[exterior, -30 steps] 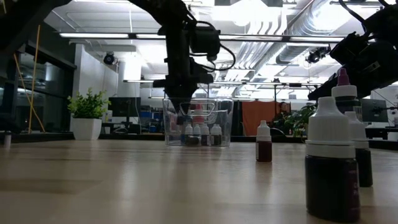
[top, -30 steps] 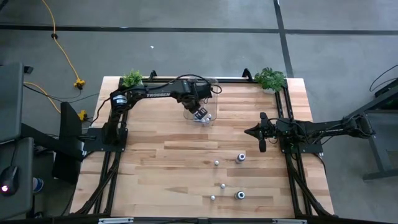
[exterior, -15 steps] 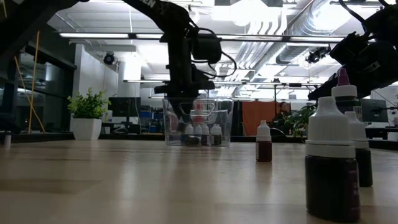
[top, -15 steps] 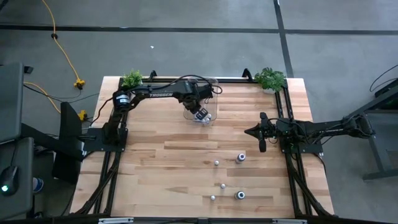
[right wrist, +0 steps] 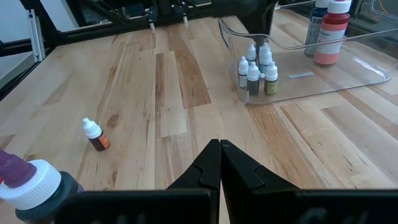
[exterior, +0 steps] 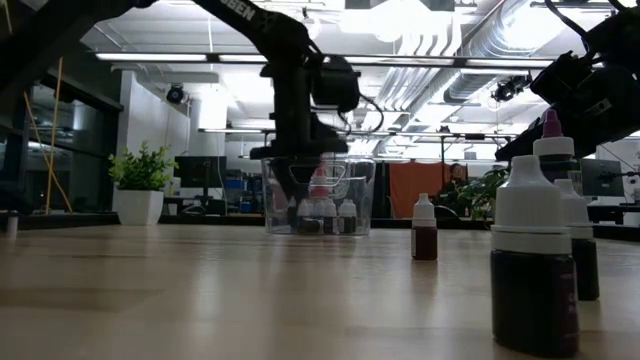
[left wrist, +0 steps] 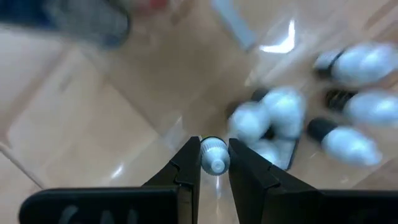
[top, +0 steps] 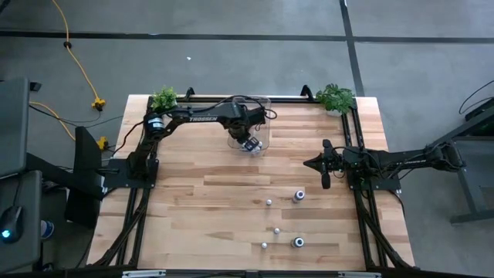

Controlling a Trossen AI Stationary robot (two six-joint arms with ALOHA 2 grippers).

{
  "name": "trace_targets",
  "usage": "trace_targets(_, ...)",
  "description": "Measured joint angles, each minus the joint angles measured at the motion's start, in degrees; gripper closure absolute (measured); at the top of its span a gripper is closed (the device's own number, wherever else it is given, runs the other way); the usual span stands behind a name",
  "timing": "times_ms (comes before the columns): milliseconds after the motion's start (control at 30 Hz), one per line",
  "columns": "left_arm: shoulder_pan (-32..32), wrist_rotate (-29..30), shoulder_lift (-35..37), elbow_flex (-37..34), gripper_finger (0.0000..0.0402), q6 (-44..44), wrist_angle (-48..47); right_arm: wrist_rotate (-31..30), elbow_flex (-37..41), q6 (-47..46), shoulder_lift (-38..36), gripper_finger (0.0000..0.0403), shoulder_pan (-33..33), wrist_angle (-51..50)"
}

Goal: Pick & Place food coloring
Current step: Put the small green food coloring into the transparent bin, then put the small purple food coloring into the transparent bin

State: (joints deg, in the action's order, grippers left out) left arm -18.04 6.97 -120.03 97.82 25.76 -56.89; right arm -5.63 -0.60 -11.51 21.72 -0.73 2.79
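Several tiny white-capped food coloring bottles (right wrist: pixel 255 74) stand on their bases in a clear plastic bin (top: pixel 258 144) at the table's far middle. My left gripper (left wrist: pixel 214 163) reaches down into that bin (exterior: pixel 318 195), shut on one small bottle (left wrist: pixel 214 155). Loose bottles stand upright on the table's near right: (top: pixel 299 196), (top: pixel 268 202), (top: pixel 276 230), (top: pixel 264 245), (top: pixel 298 242). My right gripper (top: pixel 324 176) waits above the table's right side, shut and holding nothing (right wrist: pixel 219 149). My left gripper pinches one tiny food coloring bottle by its white cap (left wrist: pixel 215 148) between the two fingers. The fingers (left wrist: pixel 186 171) come from above, pointing down into the bin. The bottle stays upright, cap toward the camera; whether its base rests on the bin floor cannot be seen.
Two potted plants stand at the far corners (top: pixel 164 98) (top: pixel 335 97). Larger red and dark bottles (right wrist: pixel 328 31) stand in the bin's far part. A big dark bottle (exterior: pixel 533 270) and a small one (exterior: pixel 424 228) stand near the low camera. Bare wood lies on the table's left half (top: pixel 185 216).
My left arm's wrist has shifted a little toward the table's right above the bin, while its gripper has stayed down inside the bin. The loose bottles have kept their places.
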Motion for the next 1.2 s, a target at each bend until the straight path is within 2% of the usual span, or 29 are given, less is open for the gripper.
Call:
trace_targets(233, 0.0, -3.0, -1.7, 0.0, 0.0346, -0.9, 0.4, 0.0, 0.0, 0.0, 0.0, 0.0402, 0.0, 0.0)
trace_targets(567, 0.0, -2.4, -1.7, 0.0, 0.0343, -1.4, -0.4, 0.0, 0.0, 0.0, 0.0, 0.0402, 0.0, 0.0)
trace_targets(967, 0.0, -5.3, -1.6, -0.1, 0.0236, -2.6, -2.7, 0.0, 0.0, 0.0, 0.0, 0.0402, 0.0, 0.0)
trace_targets(1200, 0.1, -5.9, -1.0, 0.2, 0.0218, -2.9, -4.8, 0.0, 0.0, 0.0, 0.0, 0.0402, 0.0, 0.0)
